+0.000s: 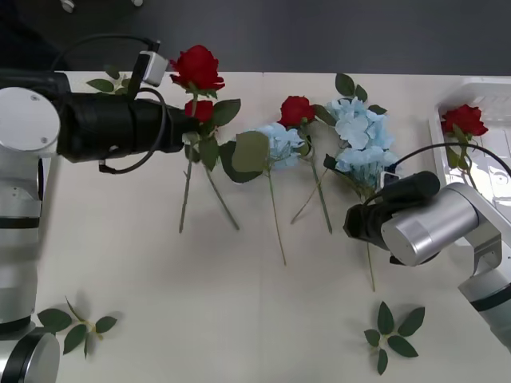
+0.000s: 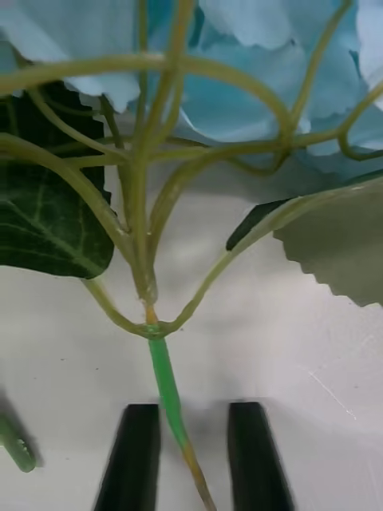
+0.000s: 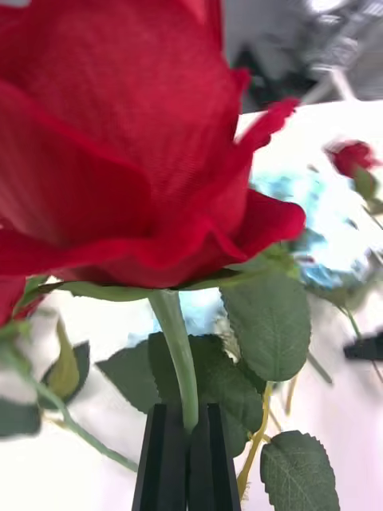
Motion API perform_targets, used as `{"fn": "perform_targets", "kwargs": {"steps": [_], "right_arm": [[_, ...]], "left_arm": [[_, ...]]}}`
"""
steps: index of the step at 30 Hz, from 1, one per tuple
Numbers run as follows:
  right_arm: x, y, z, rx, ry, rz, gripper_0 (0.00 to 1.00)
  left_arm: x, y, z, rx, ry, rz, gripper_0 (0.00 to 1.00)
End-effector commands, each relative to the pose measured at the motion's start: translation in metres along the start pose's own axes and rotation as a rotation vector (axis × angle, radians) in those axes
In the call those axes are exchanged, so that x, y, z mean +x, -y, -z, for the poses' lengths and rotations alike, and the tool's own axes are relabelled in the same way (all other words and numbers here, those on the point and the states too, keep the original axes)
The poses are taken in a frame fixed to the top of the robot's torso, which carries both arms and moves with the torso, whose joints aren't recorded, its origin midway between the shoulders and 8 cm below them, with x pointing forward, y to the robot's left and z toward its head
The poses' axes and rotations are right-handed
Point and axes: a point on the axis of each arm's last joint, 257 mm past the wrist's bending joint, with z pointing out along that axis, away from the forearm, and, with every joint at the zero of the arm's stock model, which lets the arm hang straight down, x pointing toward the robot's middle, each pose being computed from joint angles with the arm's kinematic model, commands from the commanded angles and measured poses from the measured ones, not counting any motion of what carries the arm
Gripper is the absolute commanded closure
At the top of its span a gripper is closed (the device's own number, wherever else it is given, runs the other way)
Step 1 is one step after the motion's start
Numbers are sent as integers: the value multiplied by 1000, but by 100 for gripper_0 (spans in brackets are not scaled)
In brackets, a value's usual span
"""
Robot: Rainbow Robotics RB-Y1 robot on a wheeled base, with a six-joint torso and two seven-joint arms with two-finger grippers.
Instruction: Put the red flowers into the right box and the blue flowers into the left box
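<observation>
Pinching a red rose stem [image 3: 182,359], left fingers [image 3: 163,459]; right fingers [image 2: 132,455] straddle blue's.

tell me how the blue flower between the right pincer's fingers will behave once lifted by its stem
The blue flower would probably hang top-heavy: its wide petal cluster sits on a thin stem, which the right pincer straddles low down, fingers still apart. The stem looks like bendy plastic, so expect sag or swing. Its branching stalks and leaves might snag neighbouring stems.

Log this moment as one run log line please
left gripper: shut on red rose stem, lifted | right gripper: open, straddling blue flower stem on table | right box: one rose inside
</observation>
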Motion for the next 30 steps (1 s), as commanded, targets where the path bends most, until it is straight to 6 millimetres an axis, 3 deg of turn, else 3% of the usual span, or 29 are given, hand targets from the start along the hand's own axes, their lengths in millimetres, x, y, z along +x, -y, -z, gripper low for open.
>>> {"fn": "perform_targets", "kwargs": {"steps": [1,9,17,25,30], "right_arm": [[-25,5,10,3,39,38,100],[-31,4,13,-4,53,54,100],[-44,5,52,-7,48,73,100],[-42,9,90,-7,32,84,100],[-42,15,93,-2,39,95,100]], "left_arm": [[-13,29,9,102,29,-174,100],[-26,84,18,295,137,-400,100],[-41,120,38,433,254,-471,100],[-40,120,83,580,355,-452,100],[-38,128,105,676,388,-505,100]]}}
